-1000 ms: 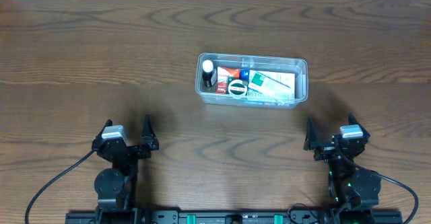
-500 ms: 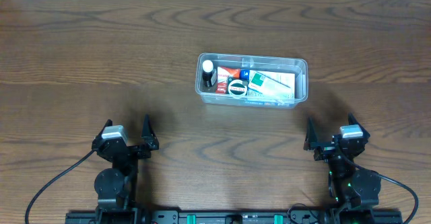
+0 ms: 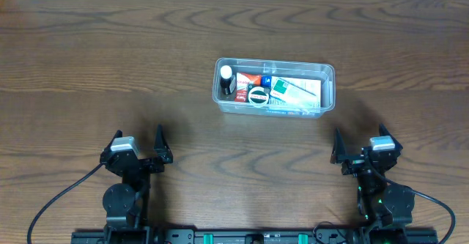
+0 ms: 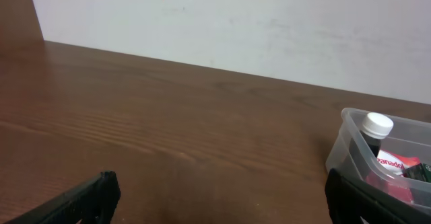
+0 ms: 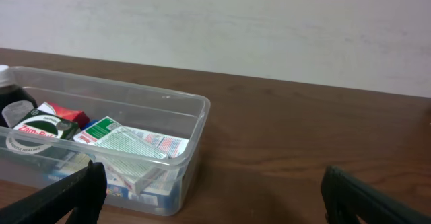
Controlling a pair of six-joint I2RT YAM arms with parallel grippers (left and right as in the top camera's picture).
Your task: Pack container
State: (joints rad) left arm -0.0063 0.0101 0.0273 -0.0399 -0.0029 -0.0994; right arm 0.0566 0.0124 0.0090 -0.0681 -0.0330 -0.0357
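Note:
The clear plastic container (image 3: 328, 90) sits on the wooden table, right of centre and toward the back. Inside it lie a small dark bottle with a white cap (image 3: 226, 76), a small green box with a round logo, a red packet (image 3: 248, 80) and a green-and-white box (image 3: 297, 91). My left gripper (image 3: 139, 147) rests open at the front left, far from the container, nothing between its fingers. My right gripper (image 3: 359, 146) is open at the front right, also empty. The left wrist view catches the container's left end (image 4: 350, 143) with the bottle (image 4: 375, 130). The right wrist view shows the container (image 5: 196, 126) at the left.
A pale wall (image 4: 236, 22) runs behind the table's far edge. Bare wood (image 3: 110, 61) lies between both grippers and the container. Black cables (image 3: 58, 200) trail from the grippers toward the front edge.

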